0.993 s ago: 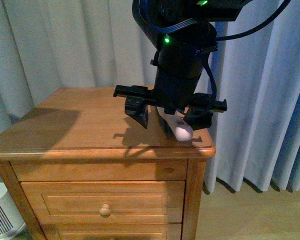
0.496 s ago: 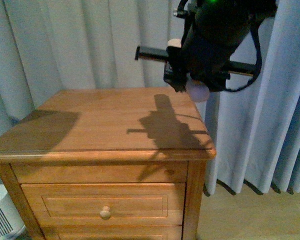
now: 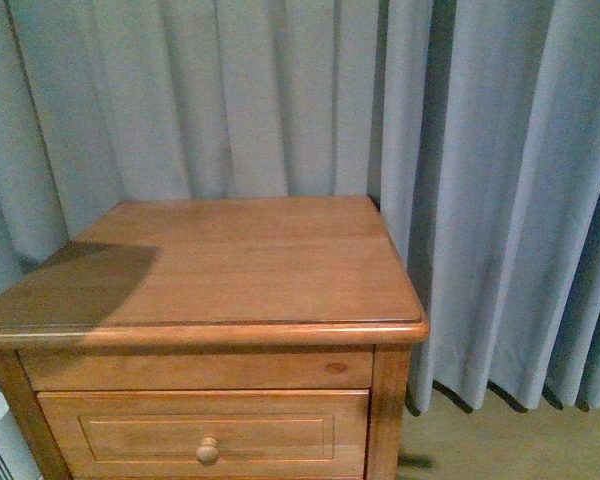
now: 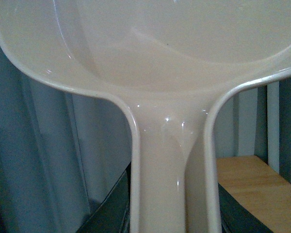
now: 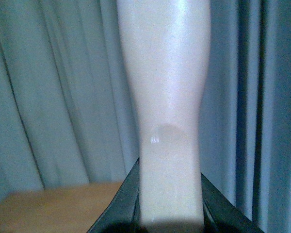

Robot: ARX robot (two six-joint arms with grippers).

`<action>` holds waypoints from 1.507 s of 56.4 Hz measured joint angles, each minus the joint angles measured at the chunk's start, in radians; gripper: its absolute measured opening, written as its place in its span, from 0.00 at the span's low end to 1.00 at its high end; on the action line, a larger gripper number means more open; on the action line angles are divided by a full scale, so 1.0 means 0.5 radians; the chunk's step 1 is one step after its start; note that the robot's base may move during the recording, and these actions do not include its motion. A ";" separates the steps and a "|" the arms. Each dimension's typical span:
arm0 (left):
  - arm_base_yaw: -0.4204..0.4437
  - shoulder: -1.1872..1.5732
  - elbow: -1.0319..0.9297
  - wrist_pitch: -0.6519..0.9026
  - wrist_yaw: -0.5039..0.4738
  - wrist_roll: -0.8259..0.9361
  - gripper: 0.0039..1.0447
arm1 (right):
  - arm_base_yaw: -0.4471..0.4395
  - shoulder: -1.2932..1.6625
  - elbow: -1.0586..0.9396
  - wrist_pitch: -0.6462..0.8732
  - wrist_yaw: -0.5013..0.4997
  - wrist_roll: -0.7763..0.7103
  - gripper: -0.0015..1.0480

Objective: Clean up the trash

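**both jaws clamped on pale plastic, trash out of sight**

the left jaws are closed on the stem of the beige dustpan [image 4: 174, 63]. dark fingers [image 4: 109, 208] press against either side of the stem. the pan widens out beyond them and fills most of the left wrist view. the right jaws grip a pale, smooth handle [image 5: 167, 97] the same way, pinched at its base. its far end runs out of frame. past both held things lies a corner of the wooden counter [image 3: 240, 260], and behind the counter hangs a grey-blue curtain [image 3: 230, 90]. in the front view neither arm shows. a shadow covers the counter's near left corner. under the counter top sits a drawer [image 3: 130, 425] with a round knob [image 3: 208, 451]. the trash shows in no view.
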 joint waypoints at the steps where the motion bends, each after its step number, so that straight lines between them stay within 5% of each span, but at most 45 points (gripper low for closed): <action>1: 0.000 0.000 0.001 0.000 0.001 0.000 0.23 | 0.001 0.001 -0.020 0.003 0.007 -0.008 0.18; 85: 0.000 0.001 -0.009 0.000 -0.002 -0.002 0.23 | -0.104 -0.070 -0.311 0.050 0.060 -0.033 0.18</action>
